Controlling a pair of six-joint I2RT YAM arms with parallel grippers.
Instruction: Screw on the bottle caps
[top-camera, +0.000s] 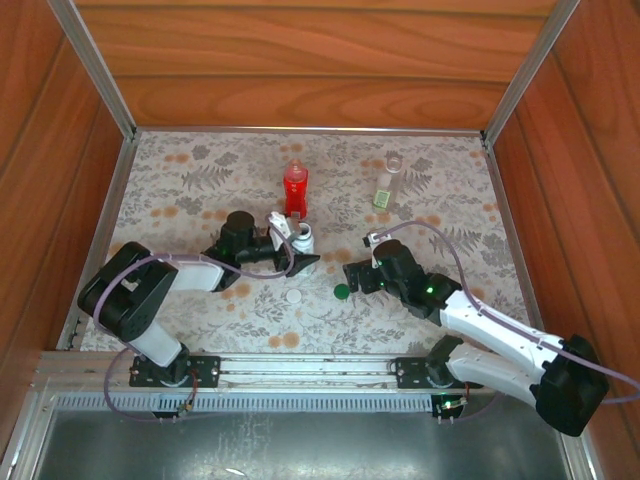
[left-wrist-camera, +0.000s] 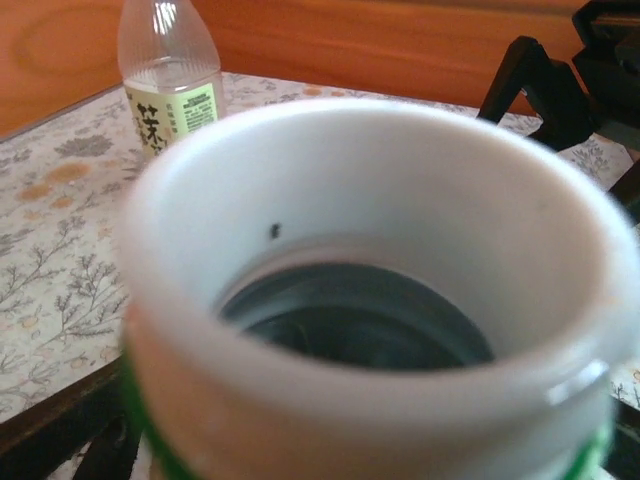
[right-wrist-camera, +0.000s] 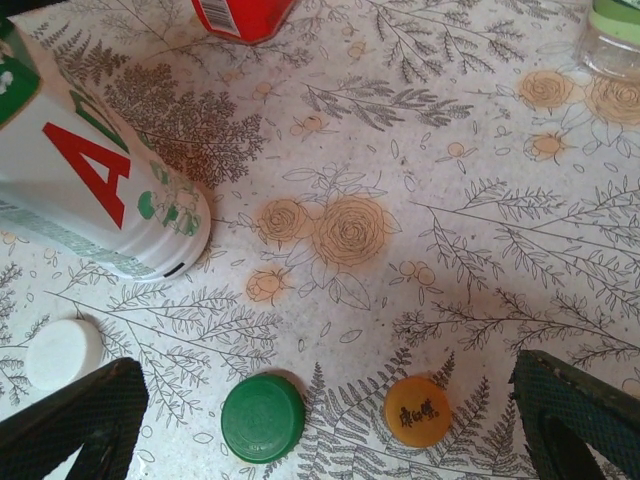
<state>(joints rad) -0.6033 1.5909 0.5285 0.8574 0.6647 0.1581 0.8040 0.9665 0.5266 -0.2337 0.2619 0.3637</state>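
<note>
1. White plastic with red lettering: the white bottle stands at the left tool, whose fingers are open, near the middle of the flower-printed counter. Its mouth is open and uncapped, with a green band below the neck.
2. Its side carries a big red "A" and some green marks. The rest of the wording is cut off.
3. Just behind it stands the red bottle. Only a corner of its label shows in the right wrist view, and the print is too small to read.
4. Farther right, toward the back, stands the clear bottle. Its yellow-green label bears dark East Asian characters that I cannot make out.
5. Three caps lie loose on the counter in front of the bottles:
   - the white cap;
   - the green cap;
   - the orange cap, printed with dark characters too fine to read.
6. The right tool hangs low over the counter, spread wide and holding nothing. The green and orange caps lie between its fingers, and the white cap lies just beside one finger.
</note>
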